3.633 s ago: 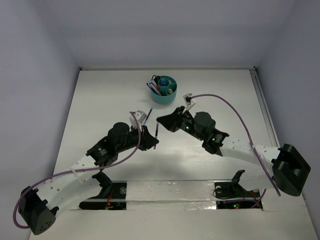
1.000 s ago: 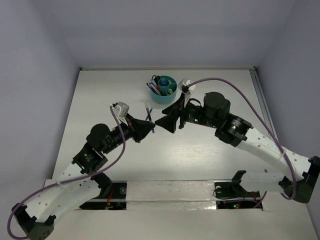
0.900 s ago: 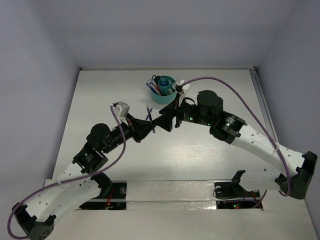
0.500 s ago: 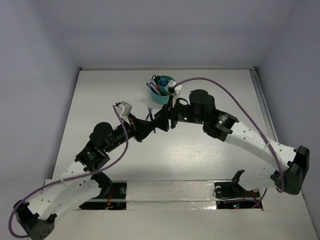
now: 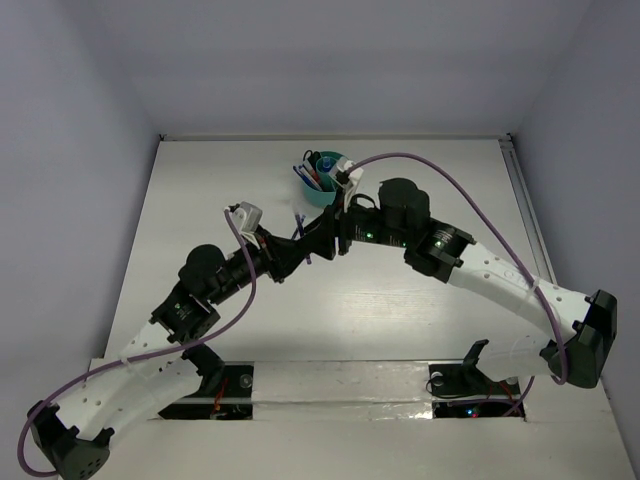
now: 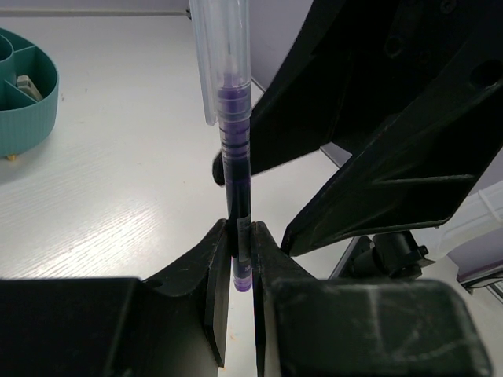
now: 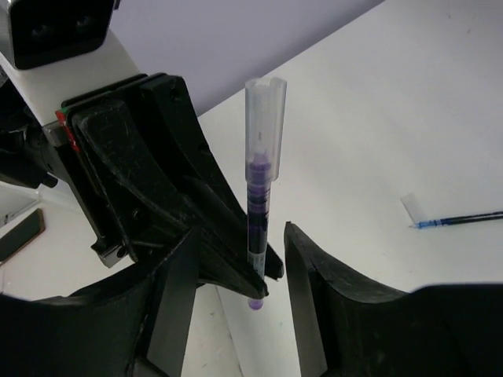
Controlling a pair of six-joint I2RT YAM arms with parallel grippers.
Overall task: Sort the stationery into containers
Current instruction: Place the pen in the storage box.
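Pen: a slim dark violet-blue pen [image 6: 236, 188] stood upright in the air over the table [image 5: 200, 200], its clear cap [image 6: 222, 47] on top, between the two arms and near the cup but outside it.
Left gripper: the left gripper [image 6: 238, 239] was clenched on the lower end of the pen, one finger pressing on each side.
Right gripper: the right gripper [image 7: 242, 239] was released. Its fingers [image 7: 169, 298] stood one on each side of the barrel, and neither visibly touched it.
Step in hand: it looked like a handover of the pen from the left arm to the right arm.
Doing it well: the right fingers should meet the barrel evenly, so the pen is not pushed sideways. They should take the barrel and not the cap, which could slip off. The left should let go only after this grip is firm.
Cup: the teal cup [image 6: 31, 118] with dividers stood on the far part of the table, with some pens [image 5: 308, 177] inside.
Elsewhere: a second pen [image 7: 464, 219] lay flat on the table, well apart.
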